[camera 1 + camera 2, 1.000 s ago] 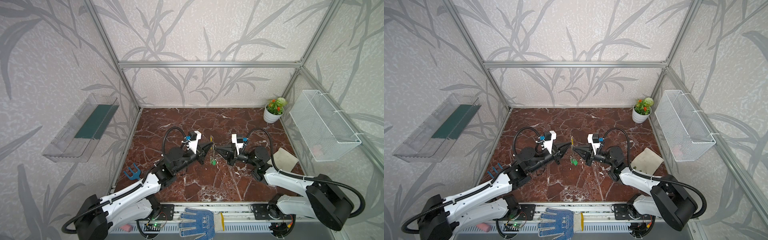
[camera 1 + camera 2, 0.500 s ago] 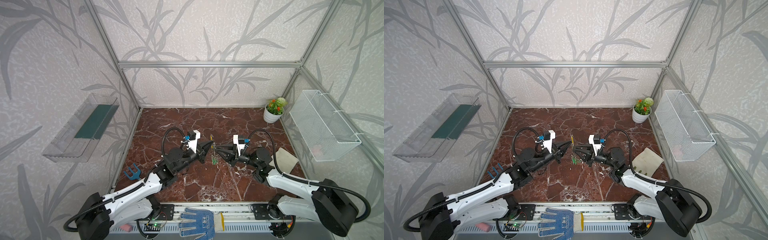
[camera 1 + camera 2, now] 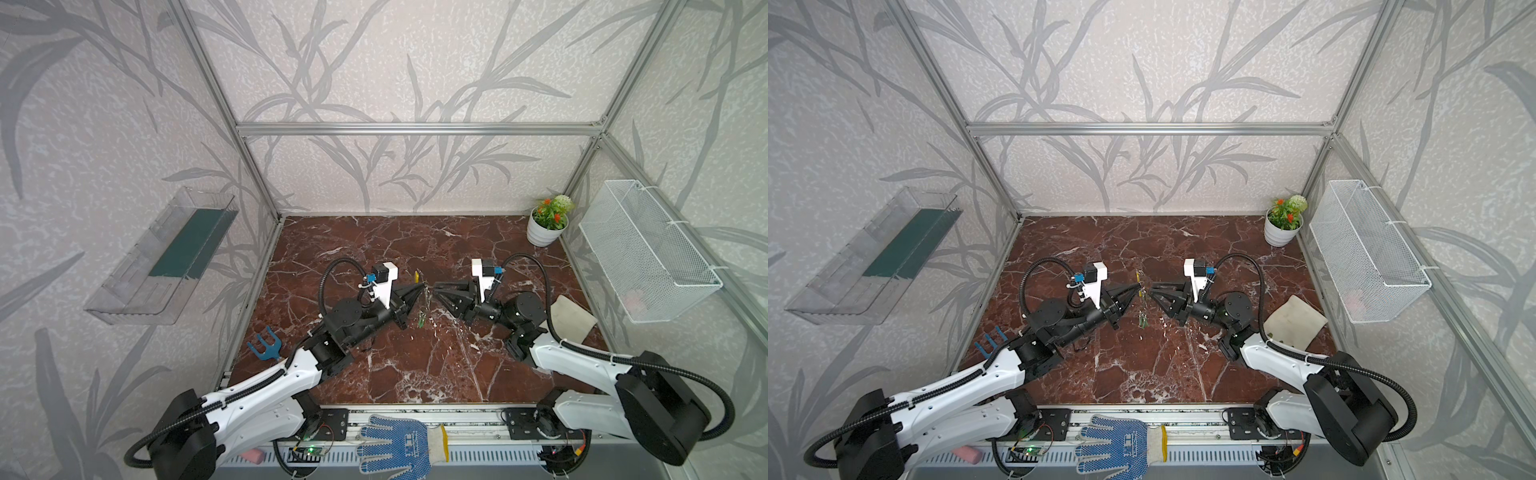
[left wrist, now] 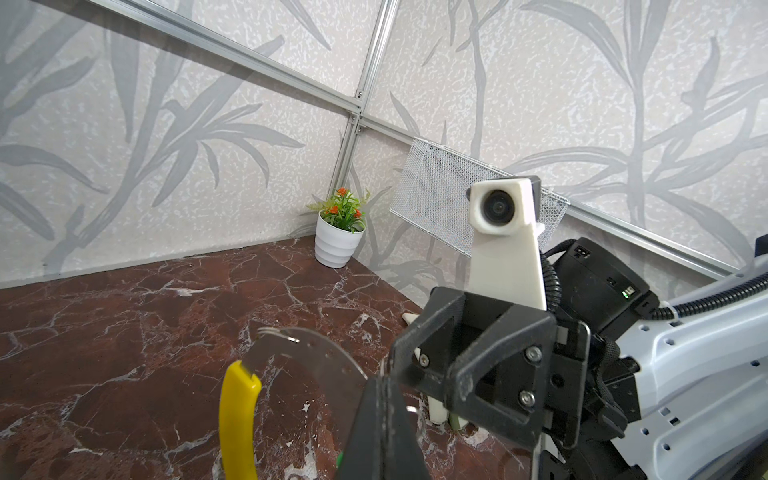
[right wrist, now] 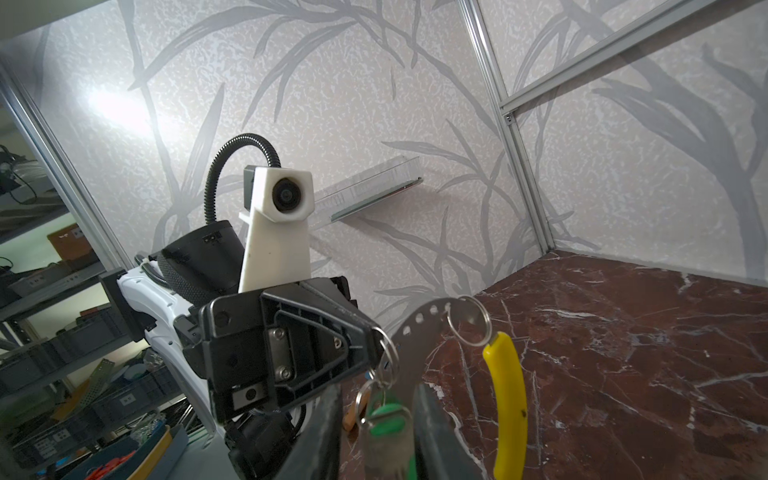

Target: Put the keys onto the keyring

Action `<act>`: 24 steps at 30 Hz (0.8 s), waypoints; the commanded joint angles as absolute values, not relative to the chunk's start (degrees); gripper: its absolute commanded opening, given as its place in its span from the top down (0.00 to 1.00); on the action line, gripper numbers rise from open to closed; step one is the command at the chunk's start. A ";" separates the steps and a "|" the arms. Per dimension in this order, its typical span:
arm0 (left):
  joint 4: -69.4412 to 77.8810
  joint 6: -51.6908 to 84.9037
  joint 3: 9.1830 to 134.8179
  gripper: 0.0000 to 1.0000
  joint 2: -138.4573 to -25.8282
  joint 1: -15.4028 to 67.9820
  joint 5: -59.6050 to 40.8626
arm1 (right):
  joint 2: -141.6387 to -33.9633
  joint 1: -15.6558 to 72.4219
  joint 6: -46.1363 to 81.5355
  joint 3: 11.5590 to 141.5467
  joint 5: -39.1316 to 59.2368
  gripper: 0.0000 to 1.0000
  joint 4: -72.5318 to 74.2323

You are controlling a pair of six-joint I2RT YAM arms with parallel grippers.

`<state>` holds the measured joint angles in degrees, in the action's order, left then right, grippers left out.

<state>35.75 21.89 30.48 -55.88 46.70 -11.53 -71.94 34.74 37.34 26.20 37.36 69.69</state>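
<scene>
The keyring (image 5: 419,328), a thin grey perforated band with a yellow sleeve (image 5: 507,395), is held upright above the marble floor. My left gripper (image 4: 384,384) is shut on its band (image 4: 316,357); in both top views the tip (image 3: 423,286) meets the ring mid-table. Green-headed keys (image 5: 386,415) hang from the band on small split rings and dangle below it in both top views (image 3: 1143,320). My right gripper (image 5: 378,436) faces the left one, jaws open on either side of a hanging key without gripping it. In a top view its tips (image 3: 435,291) sit just right of the ring.
A white potted plant (image 3: 546,226) stands in the back right corner. A wire basket (image 3: 644,253) hangs on the right wall and a clear shelf (image 3: 166,257) on the left. A beige cloth (image 3: 571,318) lies at right, a blue pronged piece (image 3: 264,345) at left, a glove (image 3: 395,444) in front.
My right gripper was shut at the ring, then opened its jaws and drew back slightly to the right. The left gripper stays shut on the keyring, with the keys hanging from it.
</scene>
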 commanded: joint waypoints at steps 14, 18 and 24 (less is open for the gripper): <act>38.63 23.50 30.86 1.00 -54.10 46.63 -14.79 | -79.36 34.59 47.37 30.01 42.38 0.86 80.60; 38.58 23.36 31.00 1.00 -54.49 46.58 -14.57 | -79.36 34.69 47.66 30.54 43.78 0.88 80.60; 38.48 23.11 31.20 1.00 -54.97 46.59 -14.31 | -79.37 34.64 47.75 30.94 45.26 1.00 80.60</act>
<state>36.56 23.03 30.48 -55.37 46.59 -13.56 -79.20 34.57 47.55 29.17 43.38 77.97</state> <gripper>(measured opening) 0.047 0.049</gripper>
